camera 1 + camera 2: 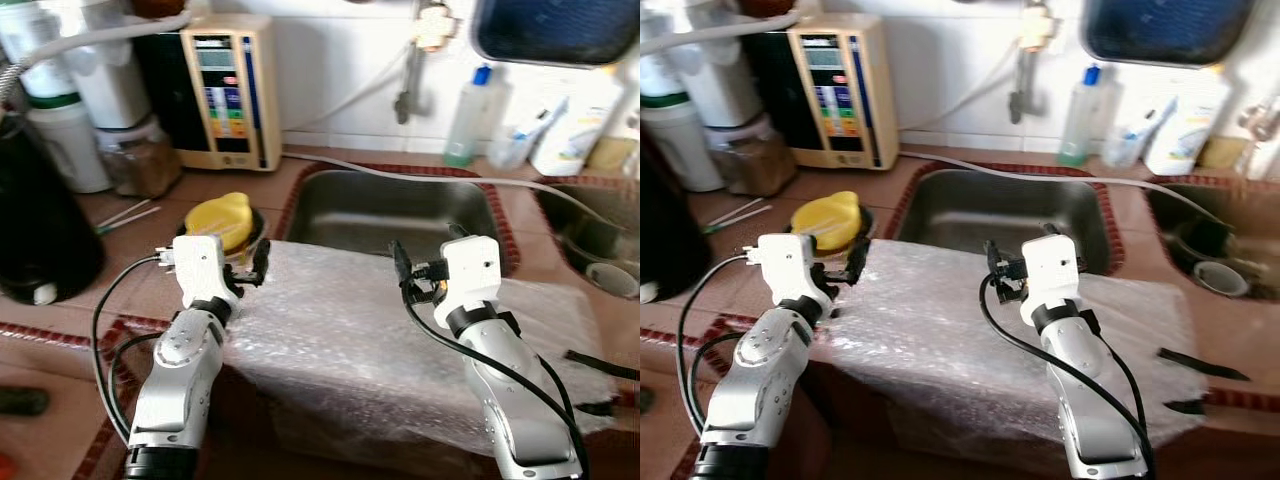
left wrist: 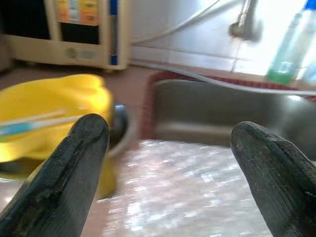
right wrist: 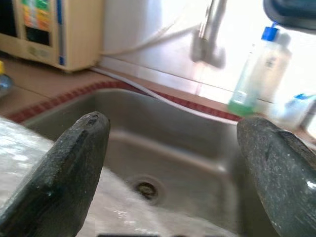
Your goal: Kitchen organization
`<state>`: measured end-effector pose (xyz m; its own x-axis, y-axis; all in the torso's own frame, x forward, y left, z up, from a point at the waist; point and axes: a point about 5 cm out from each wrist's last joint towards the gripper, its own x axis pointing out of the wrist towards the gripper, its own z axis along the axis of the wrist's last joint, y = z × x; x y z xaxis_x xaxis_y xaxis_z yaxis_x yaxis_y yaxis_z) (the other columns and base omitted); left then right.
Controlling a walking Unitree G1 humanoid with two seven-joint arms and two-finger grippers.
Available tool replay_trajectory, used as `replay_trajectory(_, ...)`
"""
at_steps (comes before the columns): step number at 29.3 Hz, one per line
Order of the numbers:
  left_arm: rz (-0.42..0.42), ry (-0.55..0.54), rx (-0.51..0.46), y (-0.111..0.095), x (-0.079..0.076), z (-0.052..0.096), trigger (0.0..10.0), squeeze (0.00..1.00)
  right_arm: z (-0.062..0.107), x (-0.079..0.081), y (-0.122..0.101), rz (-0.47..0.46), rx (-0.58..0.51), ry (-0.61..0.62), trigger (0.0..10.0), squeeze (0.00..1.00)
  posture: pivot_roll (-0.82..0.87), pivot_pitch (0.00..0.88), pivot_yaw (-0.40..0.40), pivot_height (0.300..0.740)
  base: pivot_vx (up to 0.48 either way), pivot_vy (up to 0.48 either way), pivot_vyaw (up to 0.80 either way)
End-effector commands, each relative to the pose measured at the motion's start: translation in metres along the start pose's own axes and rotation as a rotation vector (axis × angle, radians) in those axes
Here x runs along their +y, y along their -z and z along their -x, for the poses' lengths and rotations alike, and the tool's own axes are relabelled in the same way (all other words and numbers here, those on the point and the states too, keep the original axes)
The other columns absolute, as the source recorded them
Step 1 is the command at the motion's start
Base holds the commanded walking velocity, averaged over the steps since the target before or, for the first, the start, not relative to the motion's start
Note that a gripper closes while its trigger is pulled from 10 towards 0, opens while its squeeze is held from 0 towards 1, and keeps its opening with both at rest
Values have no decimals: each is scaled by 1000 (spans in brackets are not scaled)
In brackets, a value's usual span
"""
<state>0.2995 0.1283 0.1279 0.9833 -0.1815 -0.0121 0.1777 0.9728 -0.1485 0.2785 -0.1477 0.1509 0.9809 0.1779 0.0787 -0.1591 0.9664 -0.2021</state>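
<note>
One big bubble-wrap sheet (image 1: 390, 330) lies across the counter (image 1: 130, 270) before one sink (image 1: 400, 215). Left end effector (image 1: 250, 262) and right end effector (image 1: 418, 268) hover above it, both spread wide, empty.

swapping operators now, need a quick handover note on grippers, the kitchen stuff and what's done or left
Left gripper: open, empty, over the left edge of the large bubble-wrap sheet.
Right gripper: open, empty, above the sheet's middle, facing the steel sink.
Sheet lies on the tiled counter at the sink's front edge; yellow plastic lid sits just left of it.
Done: nothing gripped.
Left: probably tidy the kitchen items.
</note>
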Motion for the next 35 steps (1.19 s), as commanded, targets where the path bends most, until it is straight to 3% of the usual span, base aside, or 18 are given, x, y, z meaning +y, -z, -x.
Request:
replay_trajectory(1,-15,-36,3,-1,11,2,10000,0,-2,6,-5,-7,-22,-19,10000,0,-4,0,40,740,0,-322,0)
replay_trajectory(18,-47,-80,-6,-6,20,5,10000,0,-4,7,-7,10,-31,-36,10000,0,5,0,37,740,0,-67,0)
replay_trajectory(24,-82,-99,-48,-17,21,7,10000,0,-3,10,-7,7,-33,-39,10000,0,14,0,43,740,0,0,446)
replay_trajectory(25,-117,-104,-54,-18,21,7,10000,0,-3,11,-7,2,-34,-40,10000,0,15,0,42,740,0,0,419)
replay_trajectory(28,-81,-75,-60,-19,17,8,10000,0,-3,11,-8,-2,-34,-37,10000,0,12,0,42,740,0,0,0)
replay_trajectory(35,-83,-60,-37,-16,13,8,10000,0,-2,8,-7,1,-32,-29,10000,0,6,0,40,740,0,0,0)
